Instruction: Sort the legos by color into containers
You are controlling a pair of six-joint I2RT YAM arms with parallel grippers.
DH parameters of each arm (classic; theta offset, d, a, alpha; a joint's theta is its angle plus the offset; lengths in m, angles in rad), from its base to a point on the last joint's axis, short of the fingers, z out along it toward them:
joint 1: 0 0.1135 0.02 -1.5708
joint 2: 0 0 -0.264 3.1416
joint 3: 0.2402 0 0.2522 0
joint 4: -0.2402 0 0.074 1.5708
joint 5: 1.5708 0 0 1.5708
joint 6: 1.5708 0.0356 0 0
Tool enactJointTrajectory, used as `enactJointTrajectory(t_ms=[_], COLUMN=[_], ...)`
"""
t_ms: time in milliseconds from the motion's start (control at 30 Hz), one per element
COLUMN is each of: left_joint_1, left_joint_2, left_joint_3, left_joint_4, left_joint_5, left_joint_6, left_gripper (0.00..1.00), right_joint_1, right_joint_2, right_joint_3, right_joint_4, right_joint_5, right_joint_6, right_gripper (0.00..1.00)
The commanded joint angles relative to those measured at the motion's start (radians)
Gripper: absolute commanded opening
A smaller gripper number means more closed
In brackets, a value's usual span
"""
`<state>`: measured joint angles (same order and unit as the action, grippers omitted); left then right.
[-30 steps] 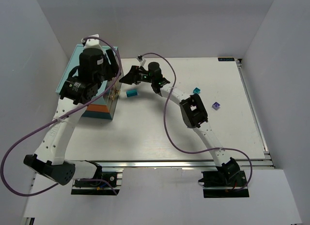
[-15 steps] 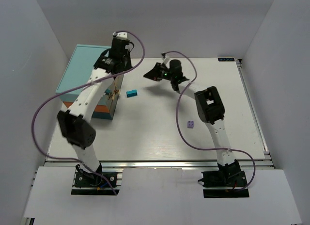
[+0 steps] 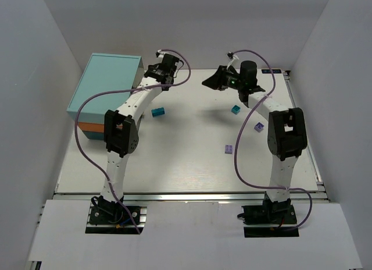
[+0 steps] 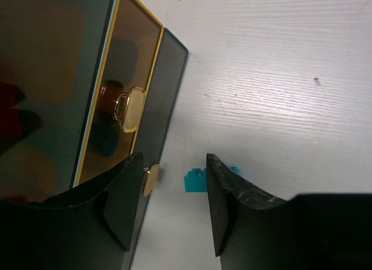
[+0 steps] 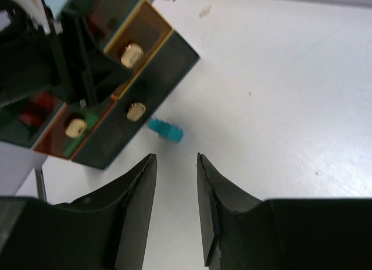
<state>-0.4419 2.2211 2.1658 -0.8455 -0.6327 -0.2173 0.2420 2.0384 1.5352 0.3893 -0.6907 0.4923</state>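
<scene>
A cyan brick (image 3: 157, 112) lies on the table just right of the cabinet (image 3: 110, 78); it also shows in the left wrist view (image 4: 195, 181) and the right wrist view (image 5: 165, 130). Another cyan brick (image 3: 236, 109) and two purple bricks (image 3: 260, 127) (image 3: 229, 149) lie to the right. My left gripper (image 3: 156, 72) (image 4: 174, 159) is open and empty, above the cabinet's drawer fronts (image 4: 125, 101) and the brick. My right gripper (image 3: 210, 81) (image 5: 174, 162) is open and empty at the back middle. Red (image 5: 35, 110) and green (image 5: 78, 142) bricks show inside drawers.
The cabinet has a teal top and an orange band, with gold knobs (image 5: 132, 51) on the drawers. White walls close in the table on three sides. A metal rail (image 3: 305, 136) runs along the table's right edge.
My left arm has swung from over the cabinet to the back, past its right corner. My right gripper has moved right along the back. The bricks lie unmoved.
</scene>
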Motion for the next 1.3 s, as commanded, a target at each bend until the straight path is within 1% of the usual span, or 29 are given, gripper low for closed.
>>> enactJointTrajectory(t_ms=[0, 33, 167, 333, 367, 600, 967, 1067, 1267], left_joint_1=[-0.05, -0.06, -0.083, -0.083, -0.072, -0.047, -0.018, 0.005, 0.025], left_joint_2=[0.026, 0.032, 0.044, 0.069, 0.069, 0.097, 0.127, 0.13, 0.135], left_joint_3=[0.064, 0.062, 0.032, 0.048, 0.051, 0.054, 0.049, 0.045, 0.039], left_joint_4=[-0.001, 0.028, 0.111, 0.158, 0.158, 0.14, 0.141, 0.137, 0.123], left_joint_5=[-0.185, -0.234, -0.324, -0.374, -0.374, -0.357, -0.318, -0.308, -0.268], left_joint_6=[0.038, 0.05, 0.148, 0.214, 0.255, 0.283, 0.274, 0.266, 0.246], left_gripper=[0.58, 0.59, 0.64, 0.71, 0.72, 0.74, 0.74, 0.73, 0.71], right_joint_1=[-0.023, -0.029, -0.052, -0.075, -0.087, -0.118, -0.158, -0.165, -0.176], right_joint_2=[-0.052, -0.058, -0.078, -0.087, -0.089, -0.09, -0.08, -0.081, -0.075], right_joint_3=[-0.069, -0.078, -0.133, -0.165, -0.17, -0.187, -0.179, -0.179, -0.175], right_joint_4=[-0.043, -0.041, -0.012, 0.02, 0.023, 0.031, 0.031, 0.029, 0.029], right_joint_5=[-0.053, -0.069, -0.096, -0.11, -0.112, -0.121, -0.122, -0.124, -0.125], right_joint_6=[-0.058, -0.06, -0.043, -0.021, -0.018, -0.011, -0.001, 0.003, 0.009], right_gripper=[0.4, 0.4, 0.4, 0.4, 0.4, 0.4, 0.4, 0.4, 0.4])
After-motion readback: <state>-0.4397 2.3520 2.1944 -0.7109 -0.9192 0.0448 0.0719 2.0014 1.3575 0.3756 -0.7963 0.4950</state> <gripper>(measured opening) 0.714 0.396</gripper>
